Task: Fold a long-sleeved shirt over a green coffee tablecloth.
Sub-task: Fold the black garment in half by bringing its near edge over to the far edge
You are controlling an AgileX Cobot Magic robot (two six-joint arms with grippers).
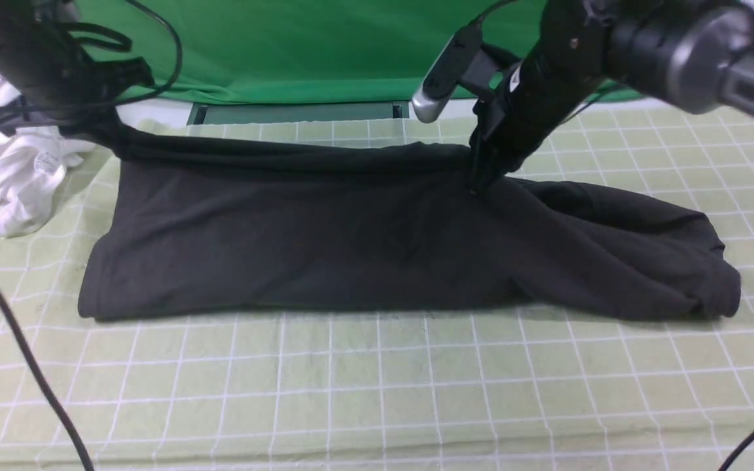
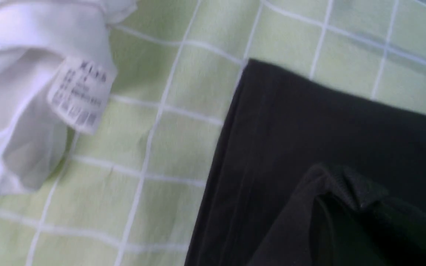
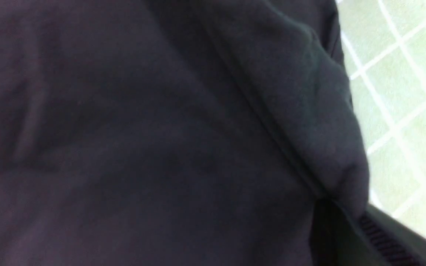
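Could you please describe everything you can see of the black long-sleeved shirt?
The long-sleeved shirt is plain black, soft, matt fabric, lying as a wide band across the checked green tablecloth. Its far edge is lifted in a taut line between the left gripper and right gripper, both pinched shut on it. The near edge rests flat; the right end lies bunched and wrinkled. No print or label shows.

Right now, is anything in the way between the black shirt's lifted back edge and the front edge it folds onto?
Nothing visible does. The left pincer and right pincer grip the long-sleeved shirt by its far edge; its top is bare. The white garment lies on the green coffee tablecloth beside its left end, off the fold's path.
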